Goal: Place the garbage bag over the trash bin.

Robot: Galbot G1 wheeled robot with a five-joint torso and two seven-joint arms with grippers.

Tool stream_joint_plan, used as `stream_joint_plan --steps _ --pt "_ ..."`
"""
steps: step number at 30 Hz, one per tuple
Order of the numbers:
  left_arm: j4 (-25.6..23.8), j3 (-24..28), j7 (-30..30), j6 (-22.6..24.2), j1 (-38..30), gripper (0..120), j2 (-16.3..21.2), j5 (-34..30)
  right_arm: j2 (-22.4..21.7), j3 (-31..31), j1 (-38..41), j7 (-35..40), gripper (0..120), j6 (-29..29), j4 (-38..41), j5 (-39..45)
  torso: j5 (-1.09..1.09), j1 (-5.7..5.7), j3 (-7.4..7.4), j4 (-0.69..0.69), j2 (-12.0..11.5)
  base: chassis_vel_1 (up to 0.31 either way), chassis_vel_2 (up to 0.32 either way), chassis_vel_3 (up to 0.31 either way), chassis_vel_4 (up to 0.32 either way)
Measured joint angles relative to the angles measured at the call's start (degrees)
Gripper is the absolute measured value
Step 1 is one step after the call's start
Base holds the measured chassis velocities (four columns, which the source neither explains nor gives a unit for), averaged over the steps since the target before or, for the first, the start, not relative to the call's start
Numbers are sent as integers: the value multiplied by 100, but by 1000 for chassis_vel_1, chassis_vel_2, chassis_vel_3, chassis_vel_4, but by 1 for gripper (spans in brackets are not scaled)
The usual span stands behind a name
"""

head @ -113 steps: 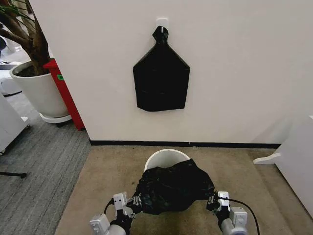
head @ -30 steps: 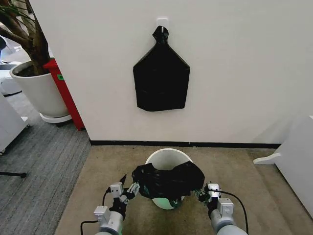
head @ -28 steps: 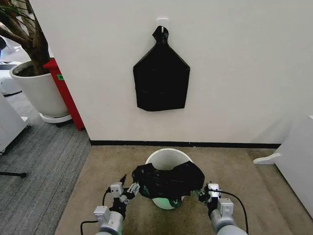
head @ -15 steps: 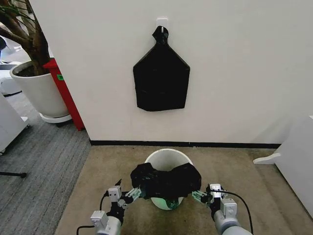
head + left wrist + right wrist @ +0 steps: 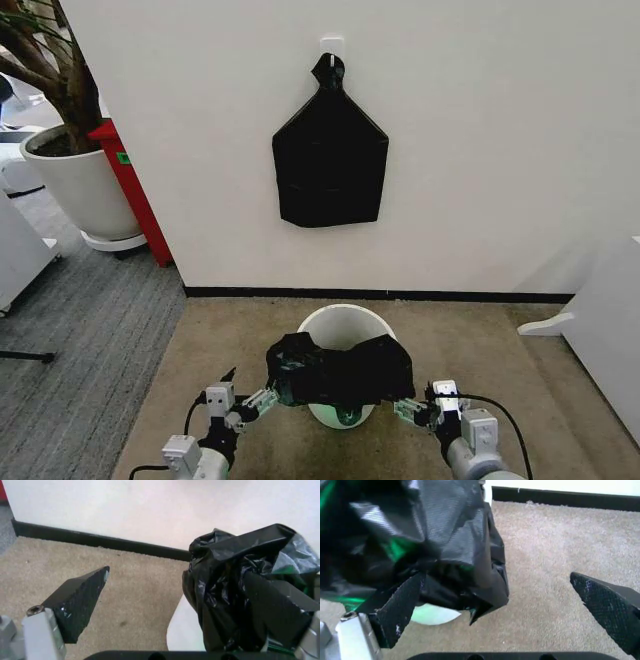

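- Glossy black plastic garbage bag is draping over the round cream-white plastic trash bin.
- Left gripper and right gripper are flanking it, jaws spread, gripping nothing.

My right gripper spread wide beside garbage bag, trash bin showing under it

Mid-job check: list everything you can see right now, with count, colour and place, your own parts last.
garbage bag: one, glossy black, bunched over the near rim of the trash bin
trash bin: one, cream-white, on the beige carpet by the wall
another garbage bag: one, black, hanging from a wall hook
planter: one, white, far left, holding a tree
panel: one, red, beside the planter
left gripper: open, at the bag's left edge
right gripper: open, at the bag's right edge
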Motion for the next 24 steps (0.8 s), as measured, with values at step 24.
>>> stream_joint_plan --steps 24 --pt "-1067 -108 31 -180 926 100 -229 545 -467 350 -523 158 100 -149 953 -352 1 0 0 0 -1 0 0 0 0"
